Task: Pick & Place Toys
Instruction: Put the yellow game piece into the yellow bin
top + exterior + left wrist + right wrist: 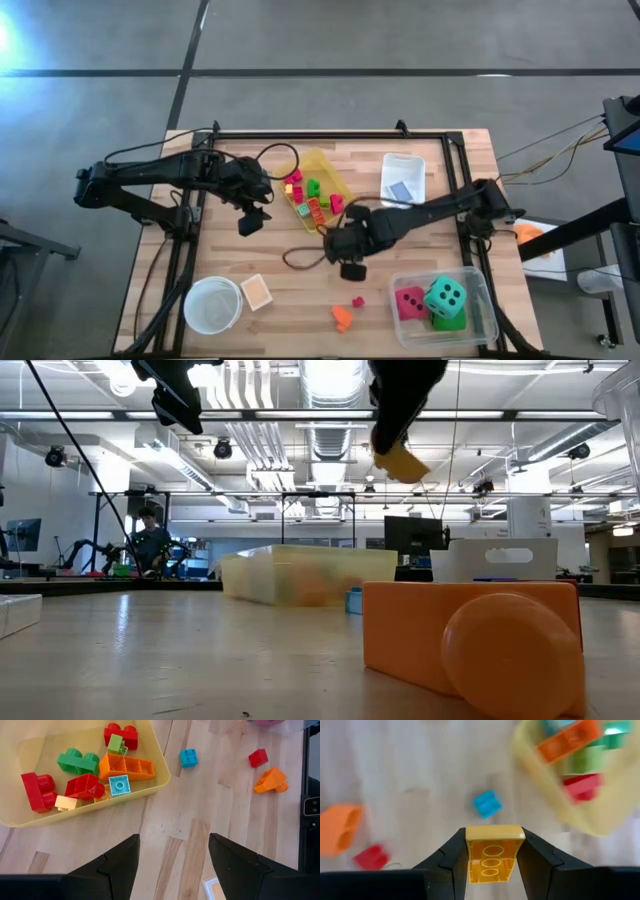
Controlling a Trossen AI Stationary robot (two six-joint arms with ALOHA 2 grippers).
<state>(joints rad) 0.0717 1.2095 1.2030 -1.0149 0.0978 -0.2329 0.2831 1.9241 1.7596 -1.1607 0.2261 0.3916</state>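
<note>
My right gripper (492, 870) is shut on a yellow block (492, 851) and hangs high above the table's middle (352, 268), close to the yellow bin (322, 160). That bin holds several red, green and orange toys (125, 767). A blue block (487, 803), a red block (357, 301) and an orange block (342, 318) lie loose on the wood. My left gripper (250, 222) hovers open over bare table beside the bin's left end (172, 865). The pink and teal dice (443, 297) sit in the clear bin. My right gripper pinches the yellow block by two opposite side walls (472, 855) between its two fingers. The block's hollow underside faces the wrist camera. The fingers come from above, pointing steeply down. In the low view the block (402, 462) hangs well clear of the table.
A white bin (403, 178) stands at the far right and a clear bin (482, 300) at the near right corner. A round white bowl (213, 305) and a small tray (257, 291) sit near left. My right arm's dark cord (298, 258) loops above the table's middle.
</note>
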